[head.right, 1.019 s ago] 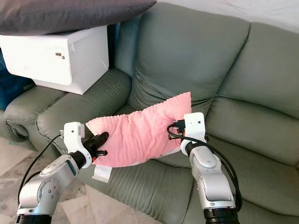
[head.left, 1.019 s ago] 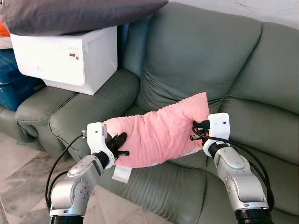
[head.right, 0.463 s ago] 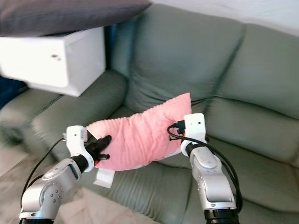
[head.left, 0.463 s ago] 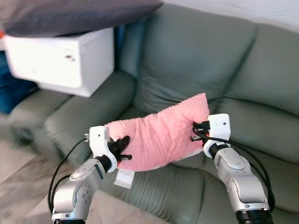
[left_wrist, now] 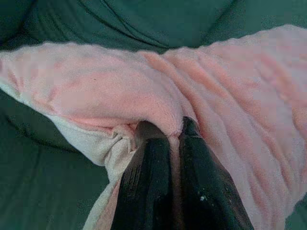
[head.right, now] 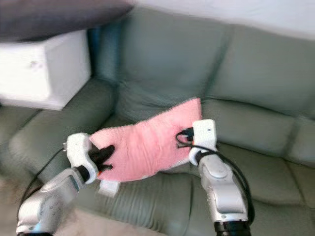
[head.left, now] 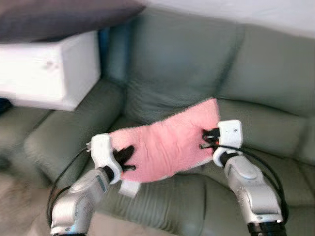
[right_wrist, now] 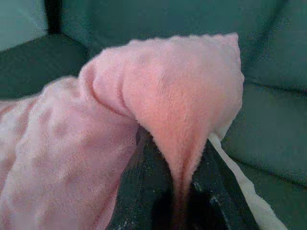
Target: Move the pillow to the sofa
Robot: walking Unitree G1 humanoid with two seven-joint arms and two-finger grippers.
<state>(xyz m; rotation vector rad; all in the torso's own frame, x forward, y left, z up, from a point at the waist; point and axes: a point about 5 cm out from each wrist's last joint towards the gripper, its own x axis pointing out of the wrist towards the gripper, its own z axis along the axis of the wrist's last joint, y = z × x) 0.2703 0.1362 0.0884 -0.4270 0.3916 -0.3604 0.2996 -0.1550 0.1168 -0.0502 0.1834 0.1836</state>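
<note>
A pink fuzzy pillow (head.left: 165, 142) hangs stretched between my two grippers, just above the seat of the grey-green sofa (head.left: 187, 64). My left gripper (head.left: 127, 158) is shut on the pillow's left end; its black fingers (left_wrist: 158, 177) pinch a fold of pink fabric with the white underside beside them. On the pillow's right end my right gripper (head.left: 205, 139) is shut, and there the fabric (right_wrist: 182, 105) drapes over its fingers (right_wrist: 139, 191). A white tag (head.left: 128, 188) dangles below the pillow's left end.
A white box (head.left: 47, 69) sits on the sofa's left armrest (head.left: 64, 132), with a dark grey cushion (head.left: 59, 17) on top of it. The sofa's back cushions rise behind the pillow. Pale floor (head.left: 15, 211) shows at the lower left. The eye views are blurred.
The whole picture has shifted left and blurred, so the camera has moved rightward. Both grippers keep their hold on the pillow in the same pose.
</note>
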